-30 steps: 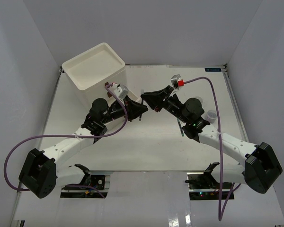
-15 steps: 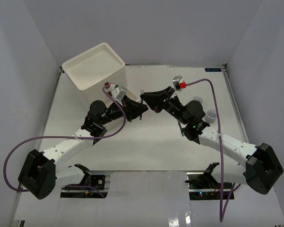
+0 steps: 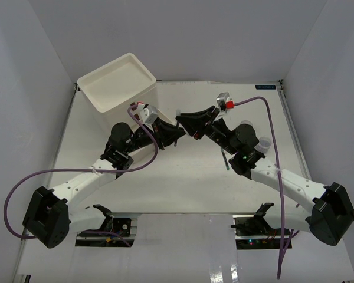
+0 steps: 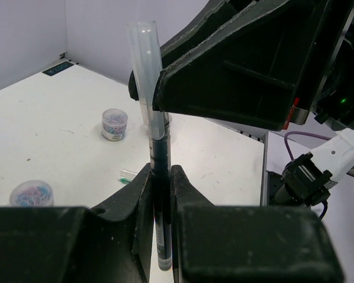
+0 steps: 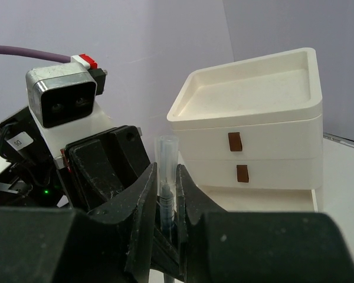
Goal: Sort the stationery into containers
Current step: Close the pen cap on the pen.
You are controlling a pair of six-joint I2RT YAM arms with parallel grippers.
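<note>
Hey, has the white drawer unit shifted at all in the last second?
No. The white drawer unit sits exactly where it was, against the far-left corner of the table in the top view.

The left gripper (image 4: 161, 180) clamps its 2 fingers (image 4: 143, 194) on the dark barrel of an upright pen (image 4: 155, 132), whose clear cap rises above them. The right gripper (image 4: 150, 97) fills the upper right, its tips at the cap, apparently pinching it. Behind, 3 clear jars (image 4: 114, 124) with bluish contents, one partly hidden, stand on the white table (image 4: 59, 94). A small green piece (image 4: 127, 175), too small to identify, lies near the pen.
</note>
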